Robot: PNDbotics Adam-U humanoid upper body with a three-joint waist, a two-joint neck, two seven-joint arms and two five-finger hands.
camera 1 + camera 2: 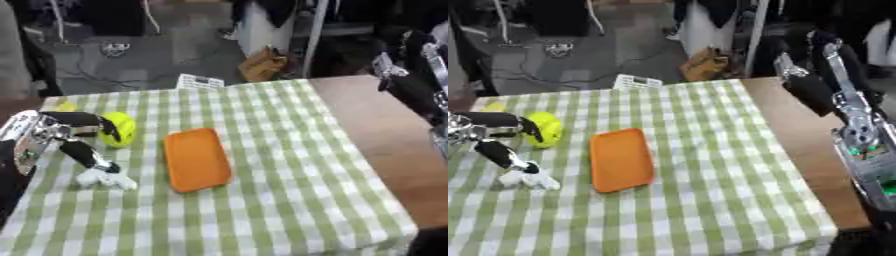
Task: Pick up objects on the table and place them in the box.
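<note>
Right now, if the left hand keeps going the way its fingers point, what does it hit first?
The left hand points rightward across the cloth. Its upper fingers reach in front of the yellow round object; beyond that, the orange tray looks next in line, though depth is hard to judge.

We find no words, numbers or brand marks that can be read. The white card (200, 81) at the far edge of the checked cloth (289, 165) carries dark marks, but we cannot make them out. The orange tray (197, 159) and the yellow round thing (121, 129) show plain surfaces.
</note>
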